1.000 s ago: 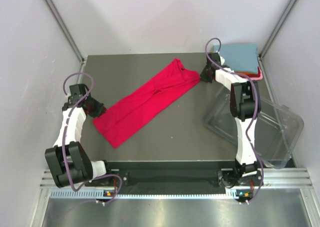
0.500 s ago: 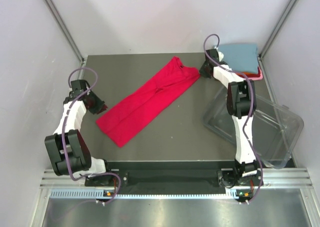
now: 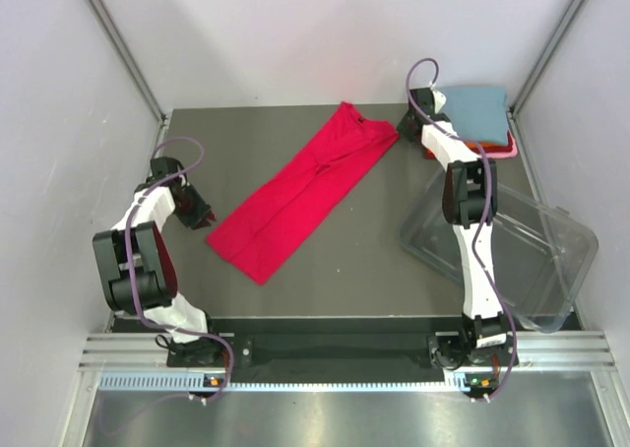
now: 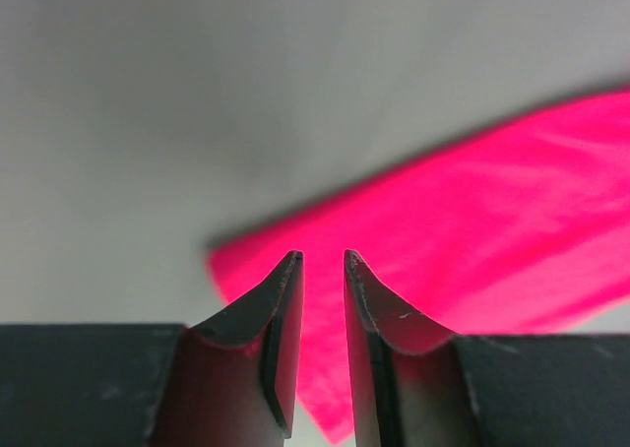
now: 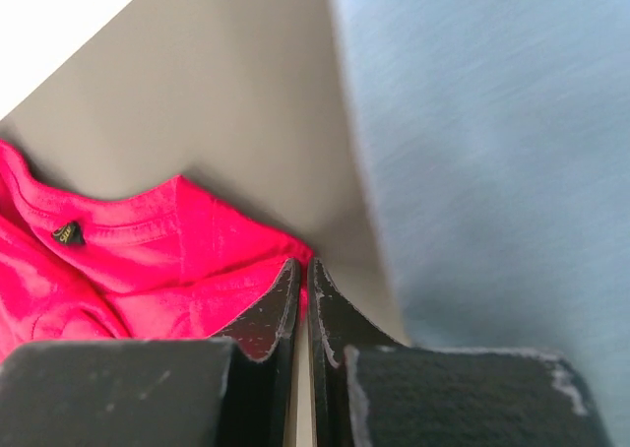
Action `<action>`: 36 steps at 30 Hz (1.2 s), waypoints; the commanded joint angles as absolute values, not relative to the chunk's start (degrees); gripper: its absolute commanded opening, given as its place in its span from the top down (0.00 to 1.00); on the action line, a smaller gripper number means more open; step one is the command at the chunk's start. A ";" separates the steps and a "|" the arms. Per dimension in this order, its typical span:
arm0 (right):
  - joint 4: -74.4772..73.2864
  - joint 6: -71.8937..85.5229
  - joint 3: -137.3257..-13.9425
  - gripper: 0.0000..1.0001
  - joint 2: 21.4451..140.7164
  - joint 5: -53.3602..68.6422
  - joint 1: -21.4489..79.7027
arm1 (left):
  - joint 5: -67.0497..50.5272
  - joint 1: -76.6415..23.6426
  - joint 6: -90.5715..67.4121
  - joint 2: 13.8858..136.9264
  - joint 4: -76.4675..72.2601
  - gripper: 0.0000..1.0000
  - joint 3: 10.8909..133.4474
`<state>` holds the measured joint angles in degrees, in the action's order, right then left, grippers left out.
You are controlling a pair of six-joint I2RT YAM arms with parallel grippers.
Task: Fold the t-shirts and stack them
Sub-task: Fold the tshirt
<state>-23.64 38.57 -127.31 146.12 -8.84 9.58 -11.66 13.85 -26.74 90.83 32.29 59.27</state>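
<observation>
Now right gripper (image 5: 303,264) pinches crimson t-shirt (image 3: 300,196) shoulder; left gripper (image 4: 323,256) slightly parted above hem: best grab corner, pull taut.

I count five t-shirts. One crimson t-shirt (image 3: 305,196) stretches between my left gripper (image 3: 202,214) and right gripper (image 3: 404,132). Four are stacked just beyond my right fingers: the blue-grey t-shirt (image 3: 474,107) on top, with edges of the pink t-shirt, red t-shirt and orange t-shirt (image 3: 488,148) under it. One clear tub (image 3: 551,270).
</observation>
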 commanded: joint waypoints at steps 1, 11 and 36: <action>-21.71 38.15 -130.43 0.98 145.90 -8.97 7.56 | -7.03 14.15 -23.56 92.20 32.00 0.71 60.12; -20.83 37.35 -123.49 0.61 134.40 1.14 8.08 | -4.14 14.06 -23.99 95.18 29.71 0.73 55.12; -10.37 78.65 -68.55 0.45 97.90 -10.89 54.74 | -26.16 14.06 -37.26 72.43 15.46 0.56 54.14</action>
<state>-16.56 65.98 -68.20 98.04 -6.15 50.09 -11.11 14.20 -32.21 75.46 23.18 56.75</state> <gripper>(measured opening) 0.551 0.433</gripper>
